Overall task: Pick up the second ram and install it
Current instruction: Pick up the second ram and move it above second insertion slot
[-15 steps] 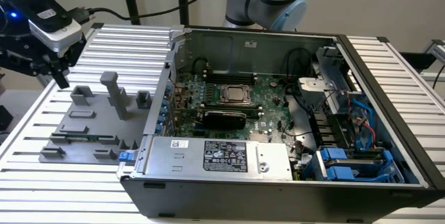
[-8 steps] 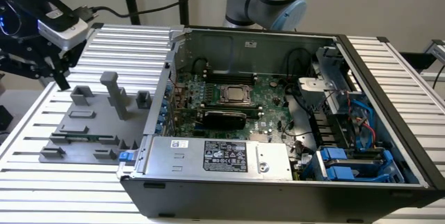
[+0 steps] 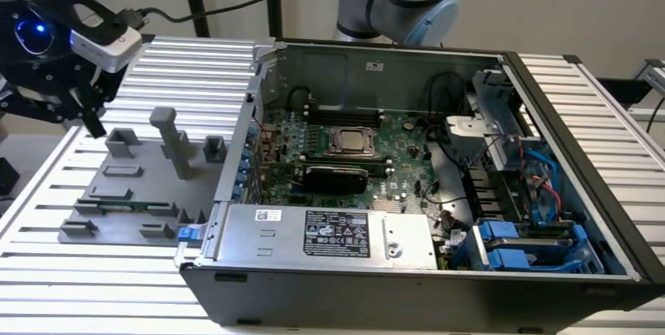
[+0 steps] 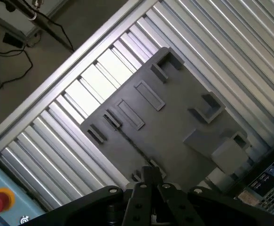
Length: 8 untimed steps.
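The second ram (image 3: 124, 206) is a thin green stick standing on its edge in a slot of the grey fixture plate (image 3: 146, 175), at the exterior view's left. In the wrist view the ram (image 4: 127, 140) is a narrow dark strip across the plate (image 4: 174, 127). My gripper (image 3: 93, 123) hangs high above the plate's left part, well clear of the ram. Its fingers (image 4: 151, 179) are shut together, with nothing between them.
An open computer case (image 3: 416, 273) lies to the right of the plate, with the green motherboard (image 3: 400, 183), CPU socket (image 3: 353, 142) and black memory slots (image 3: 332, 171) inside. Tall grey posts (image 3: 171, 140) rise from the plate. The table top is ribbed aluminium (image 3: 62, 273).
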{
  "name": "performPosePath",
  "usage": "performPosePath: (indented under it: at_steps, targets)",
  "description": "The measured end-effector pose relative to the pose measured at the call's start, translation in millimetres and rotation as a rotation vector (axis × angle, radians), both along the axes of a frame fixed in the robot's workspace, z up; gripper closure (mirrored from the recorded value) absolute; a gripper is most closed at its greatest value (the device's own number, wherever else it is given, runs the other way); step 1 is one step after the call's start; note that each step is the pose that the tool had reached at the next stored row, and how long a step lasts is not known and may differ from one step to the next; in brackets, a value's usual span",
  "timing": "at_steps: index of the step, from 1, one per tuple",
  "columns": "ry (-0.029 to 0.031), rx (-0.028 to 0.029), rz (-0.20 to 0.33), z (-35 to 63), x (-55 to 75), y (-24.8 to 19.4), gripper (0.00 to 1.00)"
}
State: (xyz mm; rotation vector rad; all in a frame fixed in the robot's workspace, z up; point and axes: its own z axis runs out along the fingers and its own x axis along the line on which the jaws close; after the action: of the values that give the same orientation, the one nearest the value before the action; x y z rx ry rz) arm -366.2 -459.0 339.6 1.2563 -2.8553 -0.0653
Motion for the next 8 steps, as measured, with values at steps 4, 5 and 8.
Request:
performPosePath:
  at_steps: [4, 5, 8]
  targets:
    - [0.0, 0.0, 0.072, -1.9, 0.0, 0.0, 0.89]
    - [0.0001, -0.0001, 0.091, -2.4, 0.0, 0.0, 0.89]
    - [0.0001, -0.0001, 0.145, -3.8, 0.0, 0.0, 0.89]
